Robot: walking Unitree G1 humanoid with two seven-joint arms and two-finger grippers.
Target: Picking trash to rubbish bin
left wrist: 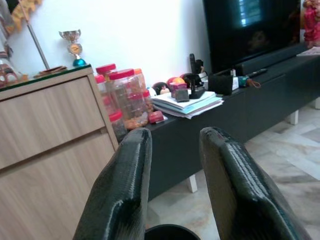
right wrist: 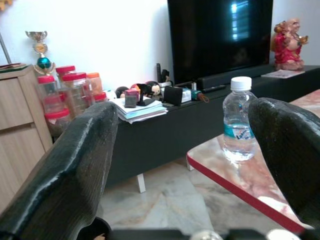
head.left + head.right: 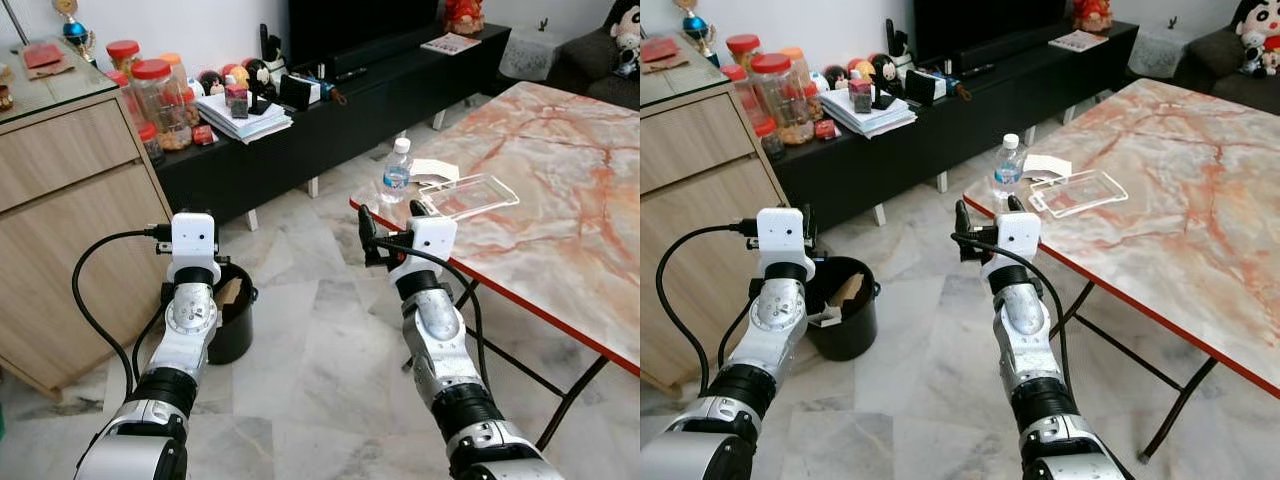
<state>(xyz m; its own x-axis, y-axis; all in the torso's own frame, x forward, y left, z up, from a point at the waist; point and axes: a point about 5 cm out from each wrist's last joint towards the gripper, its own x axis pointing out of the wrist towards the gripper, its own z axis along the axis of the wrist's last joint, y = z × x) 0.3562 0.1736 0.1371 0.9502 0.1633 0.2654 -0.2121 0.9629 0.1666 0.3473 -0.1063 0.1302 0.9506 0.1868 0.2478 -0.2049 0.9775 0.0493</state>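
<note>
A black rubbish bin (image 3: 843,318) stands on the tiled floor beside the wooden cabinet, with brownish paper scraps (image 3: 846,290) inside. My left gripper (image 1: 172,137) is raised high above the bin, pointing forward, fingers a little apart with nothing between them. My right gripper (image 3: 392,222) is raised in front of the marble table's near corner, wide open and empty. Just beyond it on that corner stand a small water bottle (image 3: 397,170), a clear plastic tray (image 3: 470,195) and a white paper (image 3: 432,168). The bottle (image 2: 239,120) sits between the right fingers' line of sight, still apart from them.
The marble table (image 3: 560,180) with a red edge and thin black legs fills the right side. A wooden cabinet (image 3: 70,190) stands at the left. A low black TV bench (image 3: 330,110) with jars, papers and figurines runs along the back wall. Tiled floor lies between the bin and the table.
</note>
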